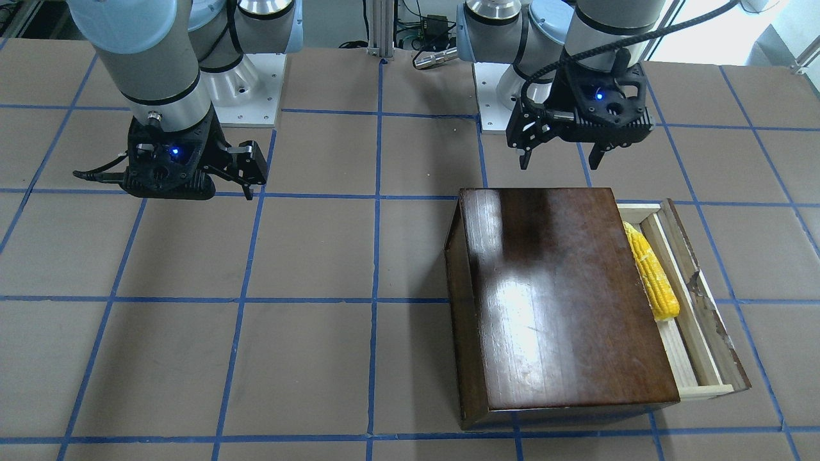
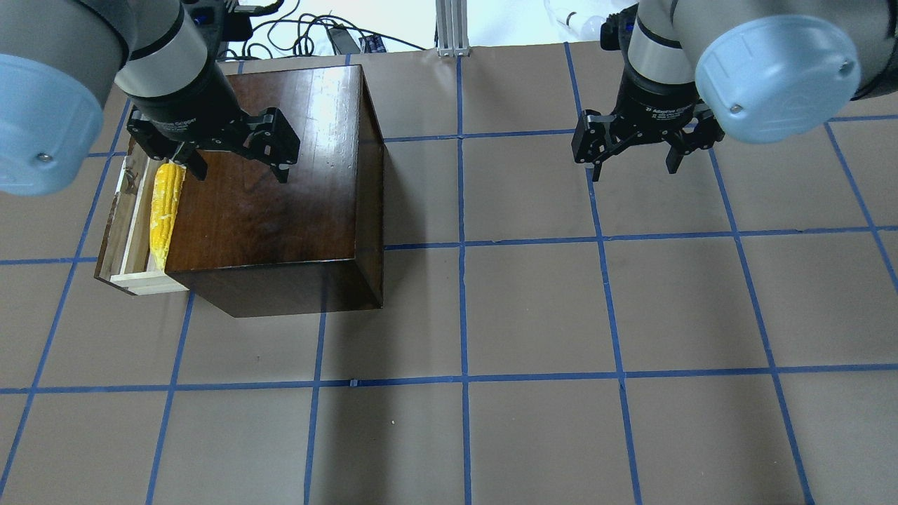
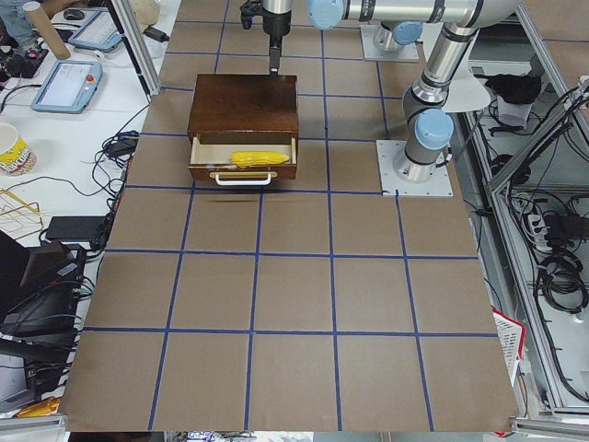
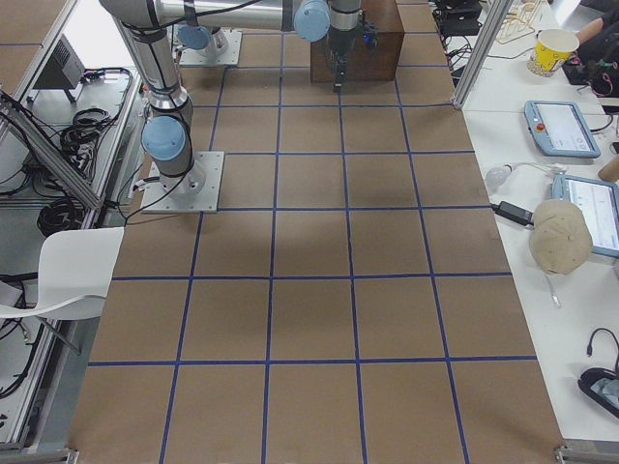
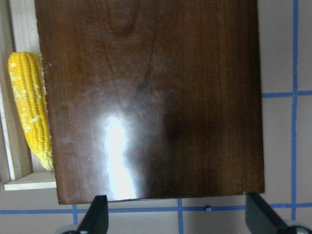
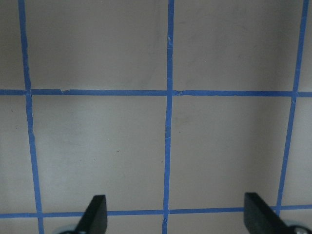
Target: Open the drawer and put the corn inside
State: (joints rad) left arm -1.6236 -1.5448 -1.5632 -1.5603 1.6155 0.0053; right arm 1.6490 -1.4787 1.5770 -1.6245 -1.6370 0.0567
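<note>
Left tool (image 2: 238, 168) is released, jaws spread wide with nothing between them, hanging over the top of the dark wooden box (image 2: 280, 203). Its wrist cam mostly gets glossy lid, plus a strip of the corn (image 5: 31, 114) peeking out along the left edge. The front-facing view shows way more: the drawer (image 1: 695, 301) is pulled partway out of the box and the corn lies lengthwise in it, tucked right against the box side. From the left-end camera you also get the drawer's front with a pale handle (image 3: 244, 180), which no other view shows. So the corn sits in the drawer, below and off to one side of the left tool, not touching it; from overhead one finger lines up over the cob's far end. Right tool (image 2: 635, 167) is also released and empty, over bare surface (image 2: 533, 301), well apart from the box, and its wrist cam only sees blue grid lines.
</note>
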